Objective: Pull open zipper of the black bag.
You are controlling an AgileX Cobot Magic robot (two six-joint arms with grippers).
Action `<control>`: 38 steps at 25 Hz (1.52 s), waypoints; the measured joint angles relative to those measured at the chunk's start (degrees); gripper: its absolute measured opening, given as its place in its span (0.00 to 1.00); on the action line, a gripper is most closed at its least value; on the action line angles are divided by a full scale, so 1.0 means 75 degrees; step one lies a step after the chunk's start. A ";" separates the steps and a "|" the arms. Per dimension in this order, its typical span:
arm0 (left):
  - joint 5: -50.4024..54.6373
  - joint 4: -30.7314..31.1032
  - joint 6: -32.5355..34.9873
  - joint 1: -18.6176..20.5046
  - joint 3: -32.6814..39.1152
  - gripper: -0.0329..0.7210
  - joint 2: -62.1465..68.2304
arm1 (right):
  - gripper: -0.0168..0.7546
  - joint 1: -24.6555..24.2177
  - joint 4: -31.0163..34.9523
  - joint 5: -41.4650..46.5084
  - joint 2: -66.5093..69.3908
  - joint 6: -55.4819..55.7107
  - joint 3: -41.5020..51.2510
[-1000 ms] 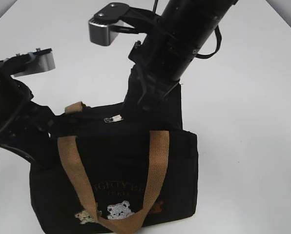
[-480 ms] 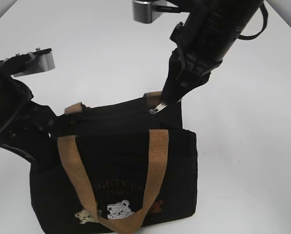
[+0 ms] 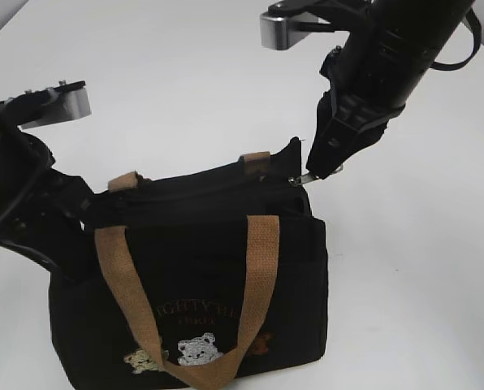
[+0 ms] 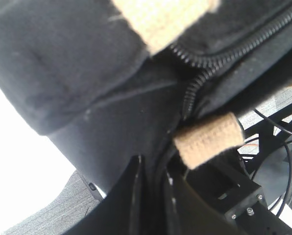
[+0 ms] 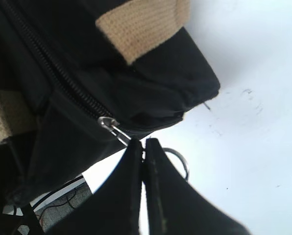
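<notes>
Silver-grey metal pull of the zipper [image 3: 300,180] sits at the right end of the top edge of the black bag [image 3: 201,276], which stands on the white counter [image 3: 421,268] toward its near edge. The right gripper [image 5: 142,147] has its jaws pressed together on the thin pull, pinching it across its middle. The left gripper [image 4: 153,196] has its jaws nearly together, clamped on black fabric at the bag's left end just below a tan strap tab [image 4: 207,142].

Risks, as judged: the slider appears near the end of its track, so further pulling would drag or tip the bag rather than open it. The narrow hold on the pull could slip off under load. If the left hold on the fabric gives, the bag would slide toward the right edge of the counter.
</notes>
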 joint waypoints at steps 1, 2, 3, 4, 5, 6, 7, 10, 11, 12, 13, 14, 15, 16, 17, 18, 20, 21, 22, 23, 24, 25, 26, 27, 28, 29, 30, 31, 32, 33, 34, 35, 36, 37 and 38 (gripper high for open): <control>0.0000 0.0007 0.0000 0.0000 0.0000 0.10 0.0000 | 0.02 0.0000 -0.0018 0.0007 0.0000 0.0052 0.0068; 0.0000 0.0007 -0.0004 0.0000 0.0000 0.10 0.0000 | 0.02 0.0000 -0.0028 0.0007 0.0000 0.0157 0.0107; 0.0000 0.0007 -0.0004 0.0000 0.0000 0.10 0.0000 | 0.02 0.0000 -0.0062 0.0007 0.0000 0.0304 0.0126; 0.0000 0.0007 -0.0004 0.0000 0.0000 0.10 0.0000 | 0.02 0.0000 -0.0123 0.0007 0.0000 0.0508 0.0126; 0.0000 0.0007 -0.0004 0.0000 0.0000 0.11 0.0000 | 0.03 0.0000 -0.0216 0.0007 0.0000 0.0710 0.0126; 0.0000 0.0007 -0.0009 0.0000 0.0000 0.11 0.0000 | 0.05 0.0000 -0.0372 0.0007 0.0000 0.0971 0.0126; 0.0000 0.0007 -0.0009 0.0000 0.0000 0.13 0.0000 | 0.08 0.0000 -0.0562 0.0007 0.0000 0.1218 0.0126; 0.0057 0.0013 -0.0023 0.0000 0.0000 0.20 -0.0094 | 0.23 0.0000 -0.0918 0.0007 -0.0015 0.1643 0.0126; 0.0157 0.0013 -0.0029 0.0000 0.0000 0.24 -0.0185 | 0.29 -0.0017 -0.0926 0.0007 -0.0033 0.1755 0.0126; 0.0150 0.0021 -0.0029 0.0000 0.0000 0.27 -0.0305 | 0.36 -0.0016 -0.0926 0.0007 -0.0098 0.1852 0.0126; 0.0129 0.0053 -0.0029 0.0000 0.0000 0.31 -0.0425 | 0.43 -0.0016 -0.0919 0.0007 -0.0189 0.1977 0.0126; 0.0112 0.0089 -0.0036 0.0000 0.0000 0.34 -0.0603 | 0.48 -0.0016 -0.0919 0.0007 -0.0290 0.2099 0.0126; 0.0105 0.0150 -0.0032 0.0000 0.0000 0.37 -0.0809 | 0.53 -0.0016 -0.0919 0.0007 -0.0430 0.2208 0.0126; 0.0105 0.0255 -0.0032 0.0000 0.0000 0.39 -0.1056 | 0.56 -0.0016 -0.0919 0.0007 -0.0594 0.2328 0.0126; 0.0105 0.0358 -0.0038 0.0000 0.0000 0.40 -0.1294 | 0.58 -0.0016 -0.0926 0.0007 -0.0780 0.2458 0.0126; 0.0105 0.0513 -0.0054 0.0000 0.0000 0.41 -0.1616 | 0.59 -0.0016 -0.0926 0.0007 -0.0953 0.2592 0.0144; 0.0105 0.0855 -0.0164 0.0000 0.0000 0.41 -0.2311 | 0.60 -0.0016 -0.0926 0.0007 -0.1460 0.2798 0.0291; 0.0126 0.1013 -0.0312 0.0000 0.0000 0.42 -0.2739 | 0.61 -0.0016 -0.0926 0.0007 -0.1701 0.2887 0.0435; 0.0146 0.1209 -0.0460 0.0000 0.0000 0.42 -0.3188 | 0.61 -0.0016 -0.0926 0.0007 -0.2010 0.2969 0.0631; 0.0182 0.1420 -0.0576 0.0000 0.0000 0.42 -0.3659 | 0.61 -0.0016 -0.0926 0.0007 -0.2350 0.3060 0.0828; 0.0197 0.1575 -0.0709 0.0000 0.0009 0.42 -0.4064 | 0.61 -0.0016 -0.0926 0.0007 -0.2658 0.3135 0.1107; 0.0190 0.1737 -0.0825 0.0000 0.0076 0.42 -0.4602 | 0.61 -0.0016 -0.0926 0.0007 -0.3047 0.3205 0.1420; 0.0198 0.1882 -0.0911 0.0000 0.0190 0.42 -0.5302 | 0.61 -0.0016 -0.0926 0.0007 -0.3465 0.3262 0.1760; 0.0205 0.1938 -0.0981 0.0000 0.0313 0.42 -0.5838 | 0.61 -0.0016 -0.0936 0.0007 -0.3913 0.3346 0.2060; 0.0205 0.1968 -0.1019 0.0000 0.0515 0.42 -0.6281 | 0.61 -0.0016 -0.0942 0.0007 -0.4308 0.3421 0.2429; 0.0205 0.1981 -0.1055 0.0000 0.0783 0.42 -0.6804 | 0.61 -0.0016 -0.0942 0.0007 -0.4800 0.3464 0.2807; 0.0223 0.1974 -0.1075 0.0000 0.1031 0.42 -0.7330 | 0.61 -0.0016 -0.0935 0.0007 -0.5308 0.3495 0.3124; 0.0233 0.1962 -0.1082 0.0000 0.1336 0.42 -0.7772 | 0.61 -0.0016 -0.0942 0.0013 -0.5749 0.3522 0.3504; 0.0270 0.1944 -0.1082 0.0000 0.1650 0.42 -0.8298 | 0.61 -0.0016 -0.0950 0.0013 -0.6279 0.3524 0.3881; 0.0282 0.1924 -0.1082 0.0000 0.1956 0.42 -0.8804 | 0.61 -0.0016 -0.0957 0.0013 -0.6861 0.3532 0.4259; 0.0324 0.1924 -0.1087 0.0000 0.2195 0.42 -0.9291 | 0.61 -0.0016 -0.0957 0.0013 -0.7571 0.3532 0.4565; 0.0372 0.1924 -0.1087 0.0000 0.2436 0.42 -0.9674 | 0.61 -0.0016 -0.0976 0.0001 -0.8037 0.3532 0.4911; 0.0380 0.1924 -0.1087 0.0000 0.2643 0.42 -1.0090 | 0.61 -0.0016 -0.1013 -0.0049 -0.8577 0.3532 0.5257; 0.0380 0.1905 -0.1087 0.0000 0.2792 0.42 -1.0458 | 0.61 -0.0016 -0.1081 -0.0123 -0.9096 0.3532 0.5546; 0.0380 0.1905 -0.1087 0.0000 0.2939 0.42 -1.0731 | 0.61 -0.0016 -0.1168 -0.0206 -0.9520 0.3532 0.5881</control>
